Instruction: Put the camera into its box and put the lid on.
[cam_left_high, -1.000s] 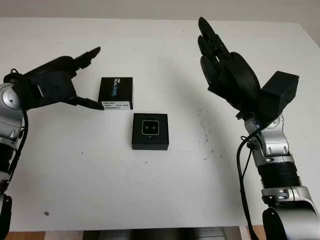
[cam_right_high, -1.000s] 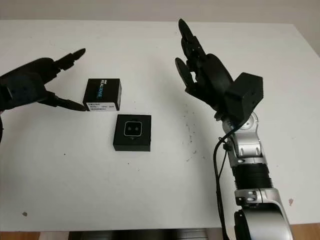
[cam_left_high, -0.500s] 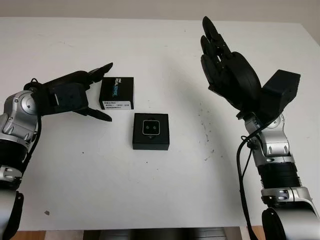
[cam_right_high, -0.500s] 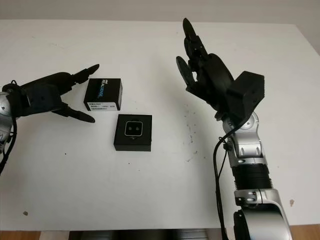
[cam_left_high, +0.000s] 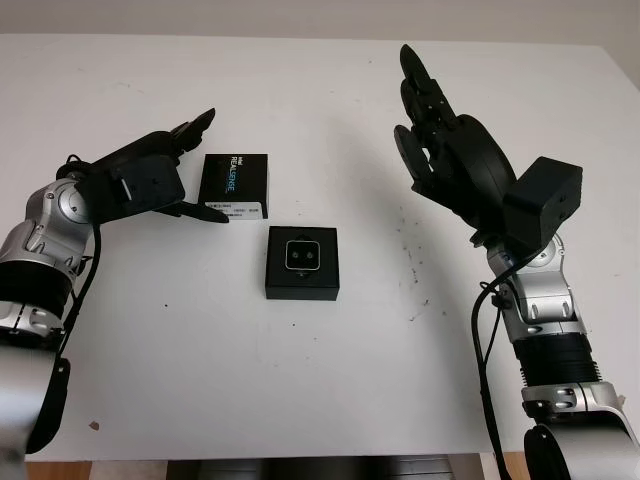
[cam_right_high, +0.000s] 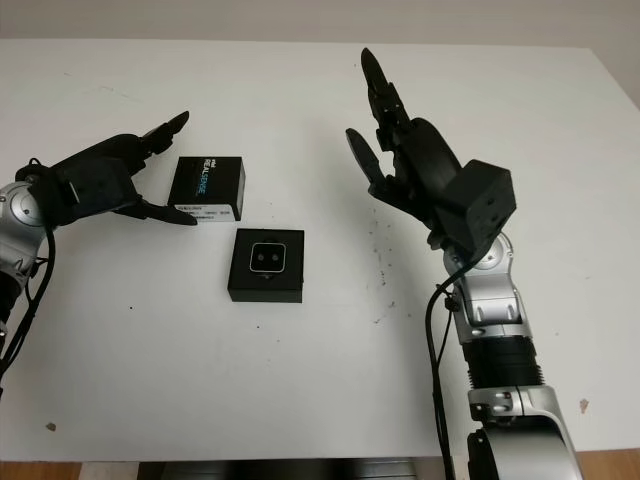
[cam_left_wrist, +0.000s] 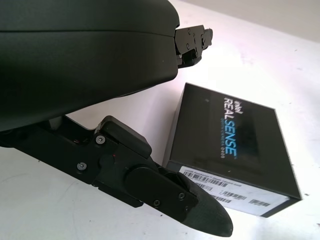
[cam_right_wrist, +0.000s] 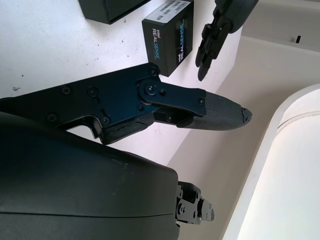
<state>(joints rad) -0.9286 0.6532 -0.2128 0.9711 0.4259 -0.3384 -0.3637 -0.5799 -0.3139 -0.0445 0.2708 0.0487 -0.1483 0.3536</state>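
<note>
A black open box (cam_left_high: 301, 263) sits near the table's middle with the small silver-faced camera (cam_left_high: 301, 256) lying in it. The black lid (cam_left_high: 234, 186), printed REALSENSE, lies flat just behind and left of the box; it also appears in the left wrist view (cam_left_wrist: 235, 155). My left hand (cam_left_high: 190, 170) is open right beside the lid's left edge, one finger behind it and the thumb (cam_left_high: 208, 212) along its front corner, not closed on it. My right hand (cam_left_high: 440, 140) is open and raised above the table to the right of the box.
The white table (cam_left_high: 300, 380) spreads wide around the box and lid, with a few small dark specks right of the box. Its far edge (cam_left_high: 300, 38) runs along the back.
My left hand has moved right and closed in on the lid's left side, its thumb now reaching along the lid's front. The right hand has stayed about where it was.
</note>
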